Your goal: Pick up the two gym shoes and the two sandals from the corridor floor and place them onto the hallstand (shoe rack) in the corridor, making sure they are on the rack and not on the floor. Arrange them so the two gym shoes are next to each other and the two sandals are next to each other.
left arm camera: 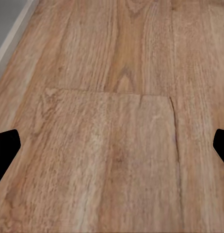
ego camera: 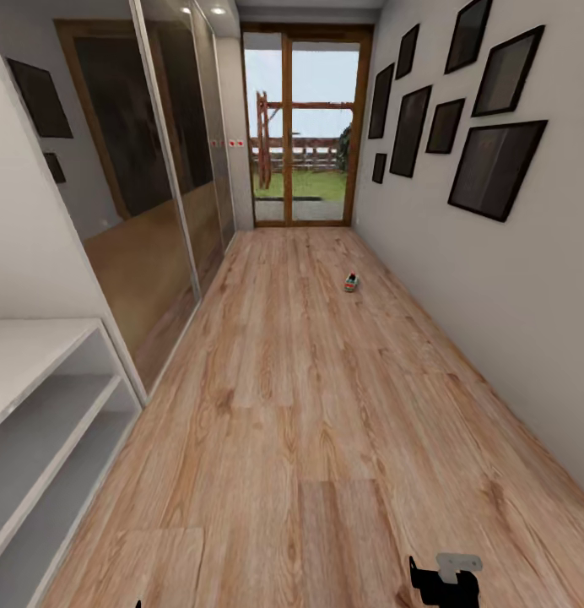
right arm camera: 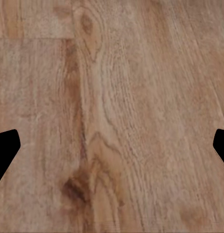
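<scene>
One gym shoe (ego camera: 351,283), small at this distance, with teal stripes and a red patch, lies far down the corridor floor (ego camera: 309,405) near the right wall. The sandals are out of view. At the near left stands the hallstand (ego camera: 39,397), light grey, with a white bench top and two open shelves that hold nothing. My right gripper (ego camera: 442,584) pokes in at the bottom edge of the head view. In the right wrist view the right gripper (right arm camera: 112,148) is open over bare planks. The left gripper (left arm camera: 112,148) is open too, with only floor between its black fingertips (left arm camera: 5,150).
Mirrored sliding wardrobe doors (ego camera: 157,194) run along the left wall beyond the hallstand. A glazed door (ego camera: 302,127) closes the far end. Dark picture frames (ego camera: 494,165) hang on the right wall. A pale grey strip (left arm camera: 10,29) edges the planks in the left wrist view.
</scene>
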### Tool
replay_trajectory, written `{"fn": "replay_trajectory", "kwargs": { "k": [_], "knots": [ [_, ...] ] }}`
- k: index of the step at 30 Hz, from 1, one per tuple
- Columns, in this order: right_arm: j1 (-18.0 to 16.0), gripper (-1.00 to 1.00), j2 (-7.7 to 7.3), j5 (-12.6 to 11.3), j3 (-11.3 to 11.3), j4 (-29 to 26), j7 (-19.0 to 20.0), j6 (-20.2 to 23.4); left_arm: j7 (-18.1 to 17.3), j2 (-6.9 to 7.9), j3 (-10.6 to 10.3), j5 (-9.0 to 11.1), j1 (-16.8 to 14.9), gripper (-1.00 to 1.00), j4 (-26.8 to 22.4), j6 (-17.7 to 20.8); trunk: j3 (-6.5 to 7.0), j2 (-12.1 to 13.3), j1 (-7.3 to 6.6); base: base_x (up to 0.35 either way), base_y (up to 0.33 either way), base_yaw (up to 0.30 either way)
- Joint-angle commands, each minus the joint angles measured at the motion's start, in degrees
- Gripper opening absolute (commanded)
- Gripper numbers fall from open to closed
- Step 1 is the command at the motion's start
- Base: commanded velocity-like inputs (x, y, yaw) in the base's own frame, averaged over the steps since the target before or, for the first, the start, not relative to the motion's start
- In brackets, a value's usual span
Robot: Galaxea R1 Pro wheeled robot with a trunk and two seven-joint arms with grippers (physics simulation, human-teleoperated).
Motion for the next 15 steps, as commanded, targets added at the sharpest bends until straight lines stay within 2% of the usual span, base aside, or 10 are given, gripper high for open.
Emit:
{"fn": "replay_trajectory", "kwargs": {
  "k": [1, 15],
  "knots": [
    [0.0, 1.0, 0.0, 0.0, 0.0, 0.0, -0.1, -0.2, -0.6, 0.0, 0.1, 0.6, 0.0, 1.0, 0.1, -0.1, -0.05, 0.0, 0.02, 0.339, 0.0, 0.0],
    [0.0, 1.0, 0.01, 0.0, 0.0, 0.0, -0.1, -0.2, -0.6, -0.03, 0.1, 0.6, 0.0, 1.0, 0.1, -0.1, -0.05, 0.0, 0.02, 0.339, 0.0, 0.0]
  ]
}}
